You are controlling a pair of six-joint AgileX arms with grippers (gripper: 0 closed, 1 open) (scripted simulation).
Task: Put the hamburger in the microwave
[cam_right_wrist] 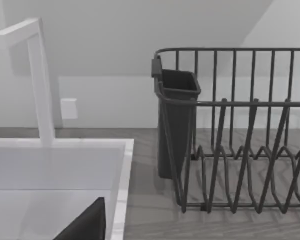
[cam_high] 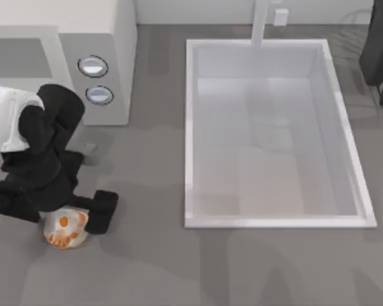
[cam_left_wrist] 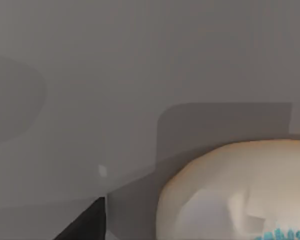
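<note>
Seen against the grey tabletop (cam_high: 153, 268) near the top view's lower left, the small roundish cream-white hamburger with orange blotches (cam_high: 65, 229) is well short of its goal. Left gripper (cam_high: 60, 213) is down right over it, black fingers (cam_high: 101, 210) showing at either side of the lump; whether the pads actually touch or squeeze it cannot be told, so the claw's state is uncertain. Left wrist view has the hamburger (cam_left_wrist: 235, 192) close up, cream with an orange edge, against the grey surface.

Large white boxy microwave with grey window (cam_high: 57, 51) stands at the upper left, two round silver-blue knobs (cam_high: 96, 80) facing the burger's side. Door looks shut from above, though that is a judgement; no open cavity is visible.

White rectangular sink basin (cam_high: 191, 127) fills the centre-right, white faucet (cam_right_wrist: 37, 80) at its back edge. Dark wire dish rack (cam_right_wrist: 240, 150) with a black cutlery cup sits beyond the sink at the far right, with the right arm (cam_high: 380, 44) parked away from it; its fingers cannot be judged.

Progress: early. Whether grasp and lift are done cannot be told; carry to the microwave, door handling and placement inside all remain.
</note>
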